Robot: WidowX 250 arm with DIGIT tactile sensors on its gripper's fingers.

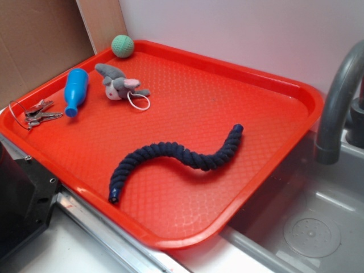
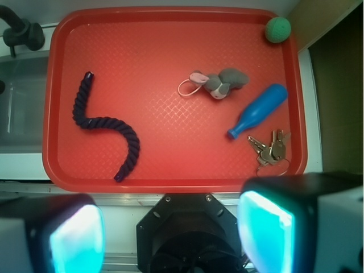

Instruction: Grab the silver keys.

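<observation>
Gripper (image 2: 170, 239) fingers (image 2: 74, 239) big and blurred at bottom of wrist view, spread wide, nothing between them, hanging outside tray near edge. Silver keys (image 2: 270, 149) lying flat in tray corner, just beside neck end of blue bottle (image 2: 259, 111), wire ring reaching up onto tray rim. Same keys (image 1: 38, 112) at far left in exterior view, ring lapping the lip. Not yet grabbed, no contact; reach, descent and close all left to do, by the look of it. Red tray (image 2: 170, 182) rim tight against keys on two sides, bottle crowding a third; approach from above looks like the clear route. Grey mouse toy (image 2: 219, 82) near bottle, apart from keys. Green ball (image 2: 278, 29) in far corner. Dark blue rope (image 2: 105, 125) well apart across tray. Sink and faucet (image 1: 335, 102) beyond opposite tray edge.
</observation>
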